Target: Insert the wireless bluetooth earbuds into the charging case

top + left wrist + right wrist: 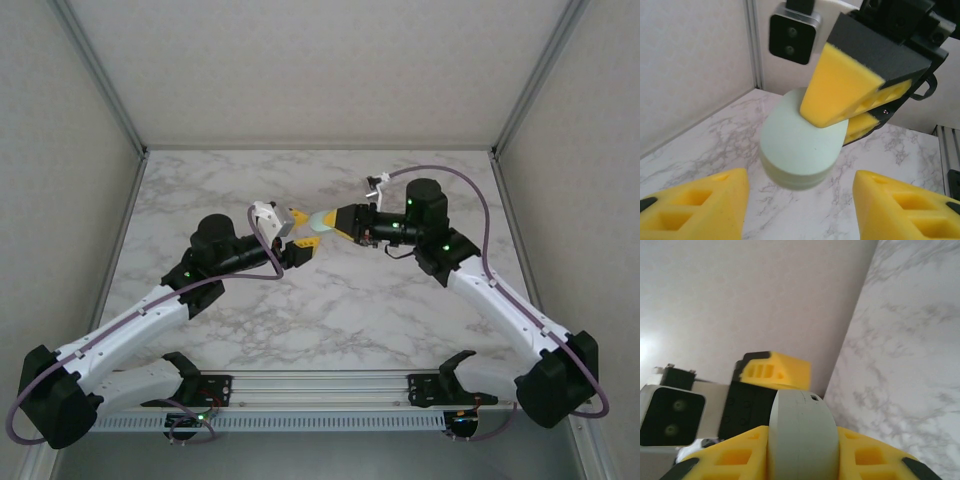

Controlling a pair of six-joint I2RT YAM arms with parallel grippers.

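**One gripper holds the case, the other waits wide open**

From the top camera, the two arms meet over the middle of the marble table (pixel 330 300). The left arm comes in from 8 o'clock and the right arm from 4 o'clock. Between them is a small pale green charging case (pixel 318 219), up in the air, not on the table. From so high it is just a tiny light spot.

The left wrist camera shows much more. The case (pixel 797 145) is a smooth oval, like a pebble, with its flat face turned to this camera. The right gripper (pixel 832 127) comes in from 1 o'clock and pinches the case at its far edge, one yellow finger (pixel 840 90) on top and one below. The left gripper (pixel 800 210) has its two yellow fingers spread wide, at 7 o'clock and 5 o'clock. The case hangs between and above them, and they do not touch it.

The right wrist camera sees the case (pixel 800 435) from its thin side. Here a seam line (pixel 802 405) runs around it, and the lid is closed. The right gripper's own fingers press it from both sides. Behind it, at 11 o'clock, is one finger of the left gripper (pixel 775 370).
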